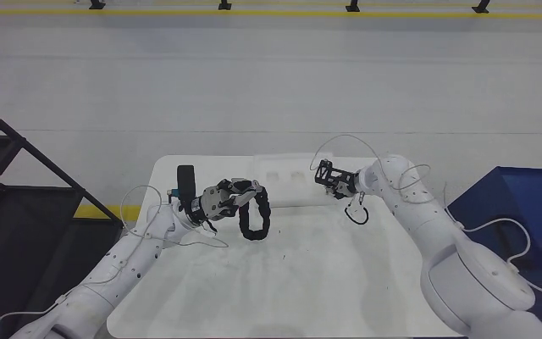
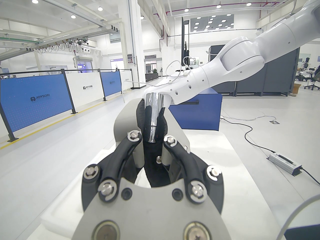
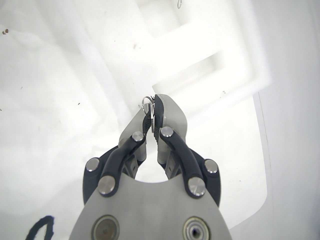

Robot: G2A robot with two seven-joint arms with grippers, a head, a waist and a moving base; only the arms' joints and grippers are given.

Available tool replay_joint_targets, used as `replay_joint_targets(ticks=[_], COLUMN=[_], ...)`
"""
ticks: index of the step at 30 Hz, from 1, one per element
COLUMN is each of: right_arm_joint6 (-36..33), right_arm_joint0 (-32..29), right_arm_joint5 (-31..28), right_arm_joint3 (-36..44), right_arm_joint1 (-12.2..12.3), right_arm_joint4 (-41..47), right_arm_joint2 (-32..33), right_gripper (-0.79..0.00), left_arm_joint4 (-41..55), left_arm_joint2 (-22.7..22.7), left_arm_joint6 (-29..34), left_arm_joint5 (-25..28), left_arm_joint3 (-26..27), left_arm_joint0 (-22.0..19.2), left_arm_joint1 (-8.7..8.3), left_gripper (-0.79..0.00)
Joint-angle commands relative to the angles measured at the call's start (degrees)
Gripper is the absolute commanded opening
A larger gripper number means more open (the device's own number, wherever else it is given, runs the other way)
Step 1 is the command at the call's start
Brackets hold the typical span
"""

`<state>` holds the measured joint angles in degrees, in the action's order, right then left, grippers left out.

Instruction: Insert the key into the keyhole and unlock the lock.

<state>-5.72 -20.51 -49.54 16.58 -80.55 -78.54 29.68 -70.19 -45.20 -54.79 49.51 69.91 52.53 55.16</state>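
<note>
- The left jaws are clamped shut on the lock [image 1: 265, 208], gripping its shiny barrel [image 2: 153, 111]; its black cable loop [image 1: 246, 229] hangs left of centre in the top view, over the tabletop [image 1: 296, 280]
- The right jaws are pinched tight on the key [image 3: 150, 112], with its ring [image 3: 145, 100] poking out at the tips; they sit right of centre in the top view, by the foam tray [image 1: 288, 182] and well apart from the lock
- Likely trouble: little of the key shows between the pads, so it may twist or slip when it meets the barrel
- A slight tilt could jam it at the keyhole, which I cannot see from here
- The dangling loop may swing and pull the barrel off aim
- Room: bare tabletop lies between the two arms for bringing them together; the tray's raised rim beside the right jaws and the tabletop's far edge are the limits to mind
</note>
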Motion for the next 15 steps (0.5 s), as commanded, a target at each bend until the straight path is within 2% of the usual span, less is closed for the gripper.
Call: replay_joint_targets(ticks=[1, 15], right_arm_joint6=[0.71, 4.66], right_arm_joint0=[0.29, 2.49], right_arm_joint5=[-0.06, -2.42], right_arm_joint3=[-0.38, -1.00], right_arm_joint1=[-0.05, 1.18], right_arm_joint4=[-0.76, -4.72], right_arm_joint2=[-0.21, -0.60], right_gripper=[-0.785, -0.785], left_arm_joint4=[0.00, 0.00], left_arm_joint2=[0.00, 0.00], left_arm_joint6=[0.00, 0.00], left_arm_joint5=[0.00, 0.00], left_arm_joint3=[0.00, 0.00], left_arm_joint0=[0.00, 0.00], left_arm_joint1=[0.00, 0.00], left_gripper=[-0.785, -0.785])
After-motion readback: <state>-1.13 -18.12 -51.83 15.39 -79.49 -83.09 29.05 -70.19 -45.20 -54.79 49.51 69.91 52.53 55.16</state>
